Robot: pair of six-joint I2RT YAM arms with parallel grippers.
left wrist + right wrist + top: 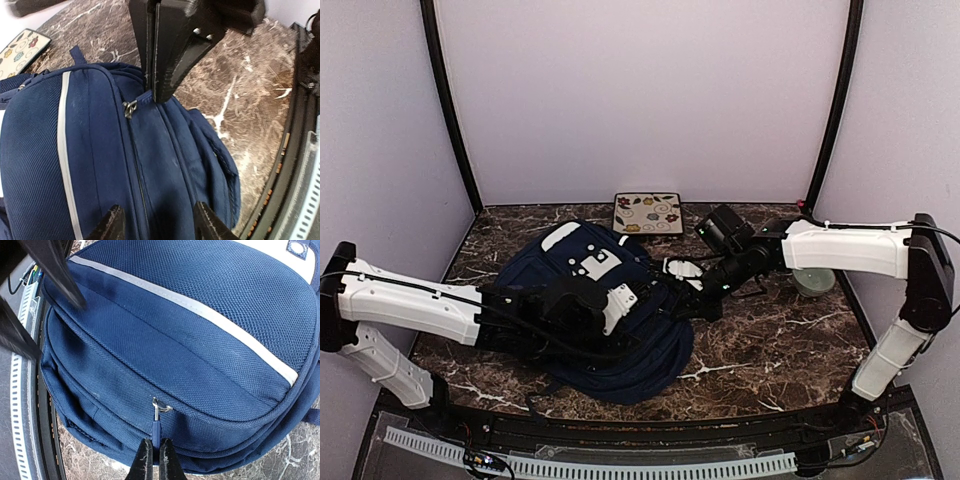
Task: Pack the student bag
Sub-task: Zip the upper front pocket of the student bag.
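As far as I can see from the overhead cam, the backpack (650, 360) is lying flat on the marble-look table (770, 350). It's a bit left of the middle and close to the near edge, with both arms reaching in over it from either side.

Right gripper (153, 452) is clamped tight on the little blue zip pull (156, 429). On its wrist cam the two fingers are squeezed together right on the tab, just below the metal slider (159, 407), on the bag's side panel.

Left gripper (161, 225) is loose, jaws standing apart with nothing between them. Its fingers sit either side of the zip line, low over the fabric, and I honestly can't tell if the tips touch the cloth. On that same cam the right gripper's closed fingers come down from the top and meet the bag right beside the slider. The zip looks closed along the stretch I can see. A pale stripe (210, 322) runs across the front panel above it.

Other stuff: a patterned board (647, 213) sits at the back of the table, just beside the top of the bag. There's also a pale green round thing (813, 283) over on the right, half hidden behind the right arm.
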